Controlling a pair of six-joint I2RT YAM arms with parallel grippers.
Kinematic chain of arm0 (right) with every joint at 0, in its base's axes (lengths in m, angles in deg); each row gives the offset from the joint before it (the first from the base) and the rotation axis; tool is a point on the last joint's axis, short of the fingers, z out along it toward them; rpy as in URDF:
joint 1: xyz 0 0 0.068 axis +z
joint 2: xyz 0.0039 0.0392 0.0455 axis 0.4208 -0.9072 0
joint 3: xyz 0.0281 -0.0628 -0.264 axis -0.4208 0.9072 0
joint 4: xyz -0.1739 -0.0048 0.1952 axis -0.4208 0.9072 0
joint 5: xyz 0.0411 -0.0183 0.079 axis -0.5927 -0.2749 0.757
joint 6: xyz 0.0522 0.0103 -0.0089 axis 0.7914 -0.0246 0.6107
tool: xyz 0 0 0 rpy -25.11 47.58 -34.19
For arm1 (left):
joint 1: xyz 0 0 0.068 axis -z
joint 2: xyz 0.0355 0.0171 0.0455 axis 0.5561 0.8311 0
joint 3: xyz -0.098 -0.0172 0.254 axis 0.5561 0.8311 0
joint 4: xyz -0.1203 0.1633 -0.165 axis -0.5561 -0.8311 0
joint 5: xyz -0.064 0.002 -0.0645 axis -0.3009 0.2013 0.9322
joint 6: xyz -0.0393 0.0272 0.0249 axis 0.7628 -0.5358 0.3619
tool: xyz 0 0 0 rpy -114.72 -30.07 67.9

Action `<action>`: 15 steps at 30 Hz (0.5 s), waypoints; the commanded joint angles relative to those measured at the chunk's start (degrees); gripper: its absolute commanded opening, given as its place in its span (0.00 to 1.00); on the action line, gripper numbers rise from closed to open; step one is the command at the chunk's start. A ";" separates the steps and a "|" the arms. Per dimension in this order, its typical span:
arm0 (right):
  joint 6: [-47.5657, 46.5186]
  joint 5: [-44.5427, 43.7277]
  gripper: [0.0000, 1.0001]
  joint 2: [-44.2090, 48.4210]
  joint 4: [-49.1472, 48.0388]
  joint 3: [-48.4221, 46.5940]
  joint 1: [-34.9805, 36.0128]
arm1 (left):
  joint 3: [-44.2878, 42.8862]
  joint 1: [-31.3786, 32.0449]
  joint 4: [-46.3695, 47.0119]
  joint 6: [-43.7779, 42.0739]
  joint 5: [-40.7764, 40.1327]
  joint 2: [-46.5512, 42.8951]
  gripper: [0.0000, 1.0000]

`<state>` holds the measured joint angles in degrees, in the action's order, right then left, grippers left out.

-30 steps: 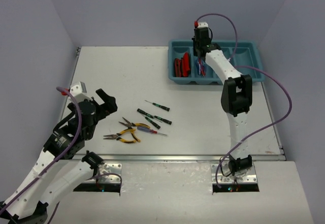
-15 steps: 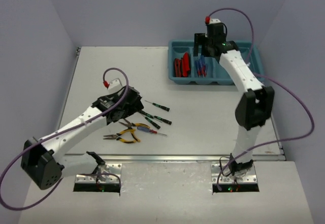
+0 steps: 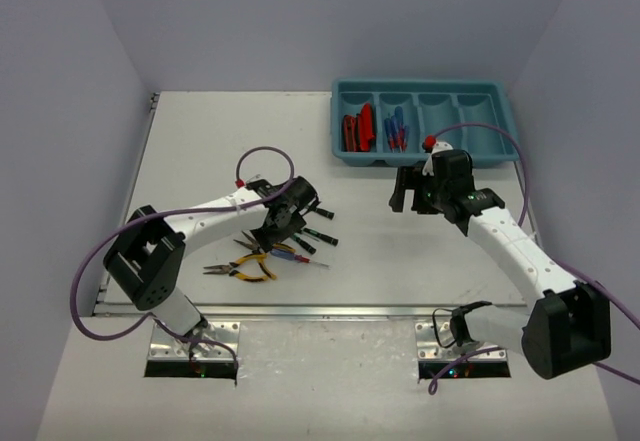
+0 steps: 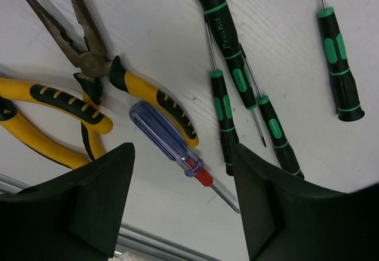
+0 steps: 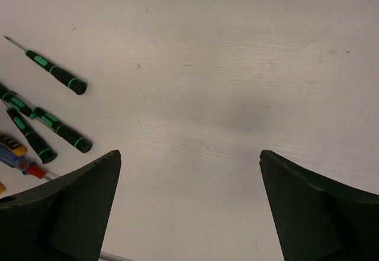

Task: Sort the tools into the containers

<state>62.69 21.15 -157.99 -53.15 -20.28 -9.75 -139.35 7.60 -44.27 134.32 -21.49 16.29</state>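
Though knives (image 3: 356, 131) occupy one tray (image 3: 505, 111) slot, pliers (image 4: 89, 113) and screwdrivers (image 4: 225, 33) lie loose; left gripper (image 4: 182, 151), right gripper (image 5: 189, 154) agape, empty.

Worktop (image 3: 200, 151) is a plain off-white slab. Up close in the wrist views it's a bit scuffed, with faint scratch lines and a few tiny dark specks. A shiny metal strip (image 3: 330, 311) runs along its near edge, and just in front of that sits a lower ledge (image 3: 330, 391) with a speckled grey-white finish. 3 pale lavender walls box it in: back wall (image 3: 330, 21), left wall (image 3: 60, 111), right wall (image 3: 595, 111).
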 commanded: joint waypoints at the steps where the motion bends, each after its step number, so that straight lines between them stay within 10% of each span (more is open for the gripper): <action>1: -0.57 0.12 0.99 3.76 -2.89 -0.67 0.02 | -0.58 1.41 0.29 6.27 1.66 -0.54 0.59; 15: -0.92 1.38 0.99 4.14 -4.36 1.64 0.07 | 0.61 4.02 2.88 7.18 4.75 5.29 0.42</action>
<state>62.25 21.67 -154.94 -55.20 -19.27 -9.75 -138.93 10.83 -43.11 140.43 -17.79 20.75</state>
